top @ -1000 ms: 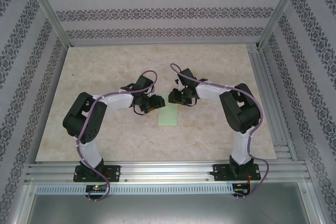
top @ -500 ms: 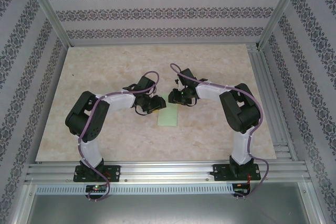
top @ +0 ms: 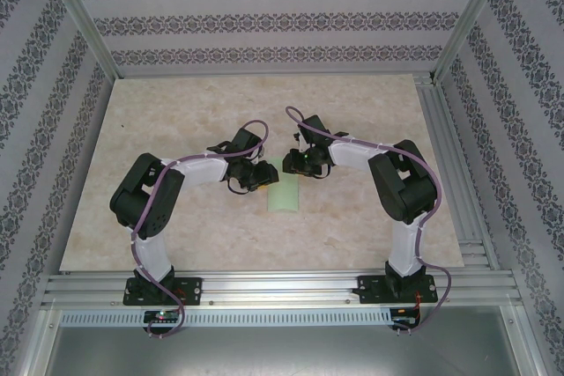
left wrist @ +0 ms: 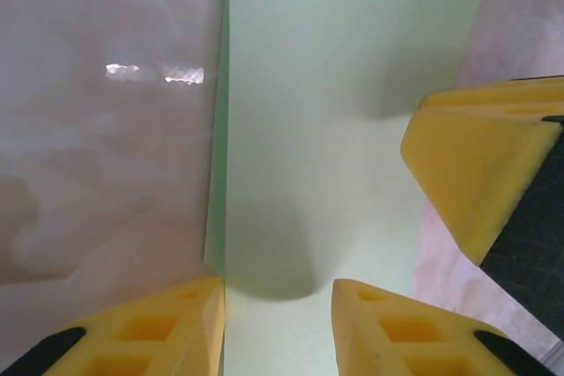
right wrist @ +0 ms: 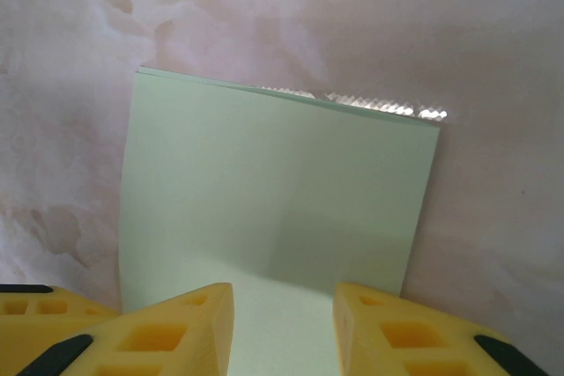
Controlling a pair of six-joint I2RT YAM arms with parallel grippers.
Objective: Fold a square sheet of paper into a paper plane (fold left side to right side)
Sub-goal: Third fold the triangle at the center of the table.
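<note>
You have the square sheet of paper [top: 282, 196] folded into a narrow rectangle on the worktop [top: 176, 112], between the two arms. Your left pincer [left wrist: 278, 292] stands apart, with paper showing in its gap. Your right pincer [right wrist: 282, 301] also stands apart over the sheet's far end.

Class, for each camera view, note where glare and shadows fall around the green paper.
Left wrist view: two glare spots on the table, soft shadow on the sheet of paper by the yellow fingers. Right wrist view: glare strip along the paper's far edge. Top external view: even light across the table.
</note>
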